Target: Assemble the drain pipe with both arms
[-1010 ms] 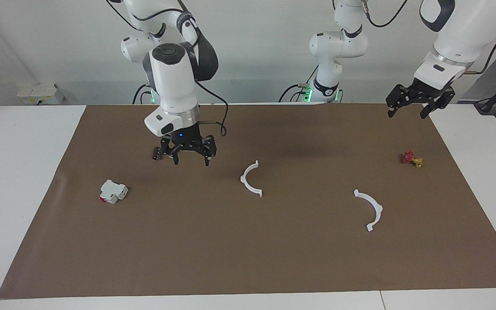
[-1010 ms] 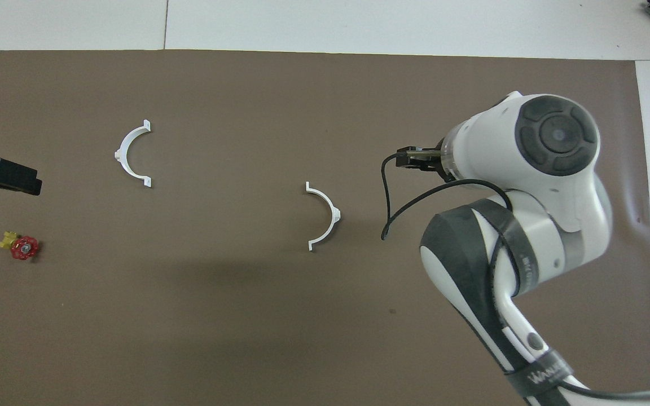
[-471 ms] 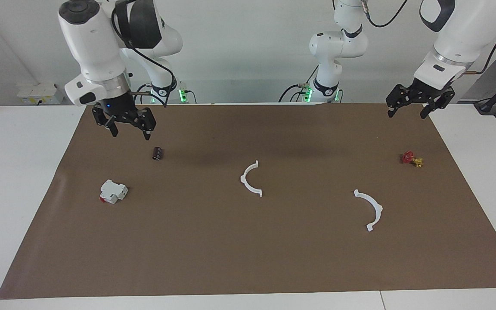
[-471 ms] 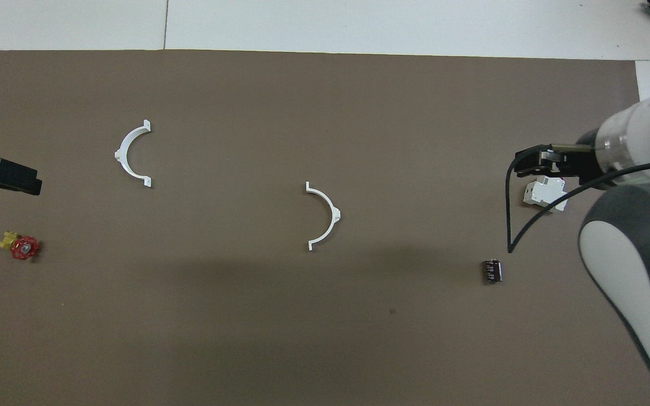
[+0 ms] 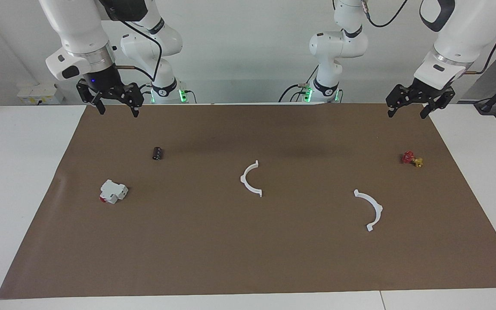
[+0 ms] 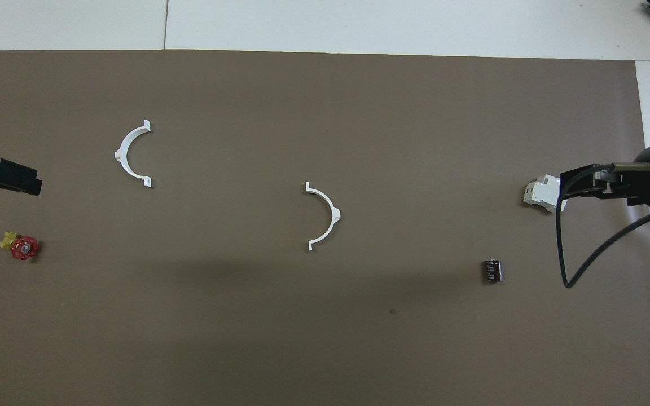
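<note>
The drain pipe lies as two separate white arcs flat on the brown mat. One arc [image 5: 242, 178] [image 6: 336, 214] rests near the mat's middle. The other arc [image 5: 379, 208] [image 6: 119, 153] lies farther from the robots, toward the left arm's end. My right gripper [image 5: 119, 112] hangs open and empty over the mat, about midway along the right arm's end. My left gripper [image 5: 407, 115] hangs open and empty over the mat, about midway along the left arm's end. Neither gripper touches an arc.
A white block with a red part [image 5: 113, 191] [image 6: 540, 193] and a small dark cylinder [image 5: 157, 153] [image 6: 492, 270] lie toward the right arm's end. A red and yellow valve [image 5: 411, 159] [image 6: 20, 246] sits toward the left arm's end.
My right gripper has risen higher over the mat and moved out toward the mat's edge at its own end. The cylinder stays on the mat. The left arm has not moved.
</note>
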Tool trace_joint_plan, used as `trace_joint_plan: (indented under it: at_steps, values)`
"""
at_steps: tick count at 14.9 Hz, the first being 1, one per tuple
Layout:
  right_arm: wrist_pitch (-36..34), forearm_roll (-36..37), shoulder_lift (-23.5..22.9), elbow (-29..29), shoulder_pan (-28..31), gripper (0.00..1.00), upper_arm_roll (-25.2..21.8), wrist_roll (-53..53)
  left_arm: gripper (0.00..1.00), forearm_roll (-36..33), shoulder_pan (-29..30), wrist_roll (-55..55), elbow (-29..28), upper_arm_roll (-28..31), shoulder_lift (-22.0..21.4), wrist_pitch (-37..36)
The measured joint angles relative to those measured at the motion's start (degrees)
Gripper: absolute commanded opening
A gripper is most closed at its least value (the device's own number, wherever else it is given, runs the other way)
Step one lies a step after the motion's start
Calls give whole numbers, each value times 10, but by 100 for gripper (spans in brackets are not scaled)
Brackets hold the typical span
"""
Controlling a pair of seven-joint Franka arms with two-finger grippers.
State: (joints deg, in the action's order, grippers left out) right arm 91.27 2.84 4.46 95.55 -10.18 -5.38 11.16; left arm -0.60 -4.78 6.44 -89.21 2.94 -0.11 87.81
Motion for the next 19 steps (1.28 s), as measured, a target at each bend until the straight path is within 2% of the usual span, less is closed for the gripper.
trace_joint_plan:
  at_steps: [16, 19]
  values:
    - [-5, -18, 0, 1, 1, 100, 1, 0, 100, 0, 0, 0, 0, 0, 0, 0]
    - [-7, -18, 1, 1, 26, 100, 9, 0, 100, 0, 0, 0, 0, 0, 0, 0]
